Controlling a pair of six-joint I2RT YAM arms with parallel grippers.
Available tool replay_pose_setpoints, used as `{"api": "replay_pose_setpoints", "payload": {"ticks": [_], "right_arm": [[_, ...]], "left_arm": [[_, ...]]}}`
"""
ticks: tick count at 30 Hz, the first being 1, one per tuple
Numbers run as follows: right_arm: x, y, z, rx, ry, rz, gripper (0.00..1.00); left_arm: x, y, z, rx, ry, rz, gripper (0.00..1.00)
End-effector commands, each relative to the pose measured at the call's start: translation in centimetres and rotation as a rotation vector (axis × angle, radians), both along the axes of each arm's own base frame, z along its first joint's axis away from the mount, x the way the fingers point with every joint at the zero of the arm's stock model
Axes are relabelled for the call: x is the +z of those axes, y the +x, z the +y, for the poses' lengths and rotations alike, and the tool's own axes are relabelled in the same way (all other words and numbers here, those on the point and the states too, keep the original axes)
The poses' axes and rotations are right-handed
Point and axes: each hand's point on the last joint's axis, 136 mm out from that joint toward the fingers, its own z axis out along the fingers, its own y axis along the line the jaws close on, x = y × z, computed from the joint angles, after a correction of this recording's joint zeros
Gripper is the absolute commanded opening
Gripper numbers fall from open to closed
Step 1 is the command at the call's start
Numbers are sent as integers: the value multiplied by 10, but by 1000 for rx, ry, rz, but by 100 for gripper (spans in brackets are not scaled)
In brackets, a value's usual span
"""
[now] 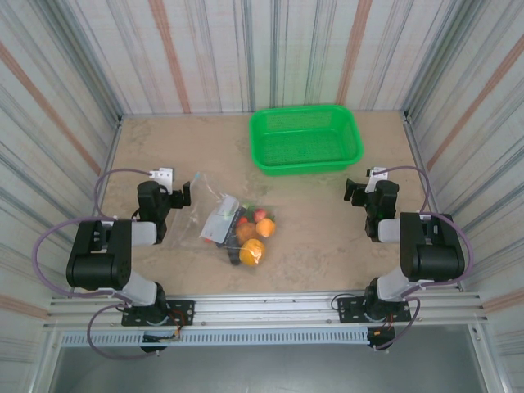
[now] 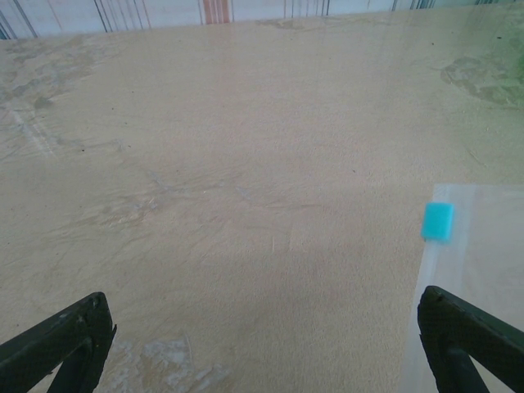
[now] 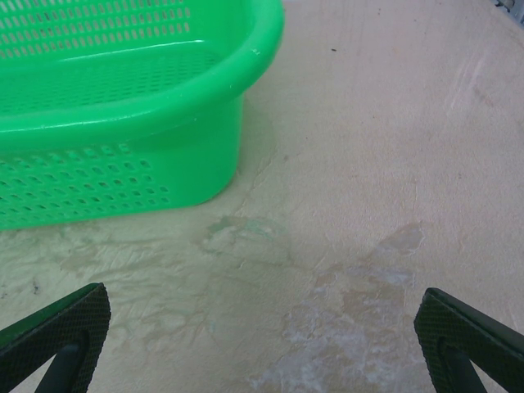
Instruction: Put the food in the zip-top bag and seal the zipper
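Two sets gape wide, empty: left fingers (image 1: 182,196) and right fingers (image 1: 352,192). The zip-top bag (image 1: 214,219) lies on the worktop (image 1: 327,246) between them, nearer than the green basket (image 1: 304,139), food (image 1: 252,239) clustered at its near-right end.

Both arms are matte black with boxy joint housings and pale grey link sleeves: left arm (image 1: 106,255), right arm (image 1: 427,246). Thin lilac cables (image 1: 35,252) hang off each, plus white wrist blocks (image 1: 162,174) and black base plates (image 1: 160,313) with small screws. The fingers (image 3: 61,332) are dark and wedge-shaped with a fine cross-hatch texture.
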Motion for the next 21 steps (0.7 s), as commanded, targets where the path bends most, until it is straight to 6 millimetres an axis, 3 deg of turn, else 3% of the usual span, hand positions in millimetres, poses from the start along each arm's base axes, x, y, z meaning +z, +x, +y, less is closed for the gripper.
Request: {"api": "replay_pose_setpoints", "payload": {"ticks": [1,21], "right_arm": [[3,3,-3,-15,11,-6,99],[3,3,-3,-13,11,-5,99]], "left_arm": [[6,2,-4,-19,8,-19,99],[5,2,-4,-23,0,-18,99]]}}
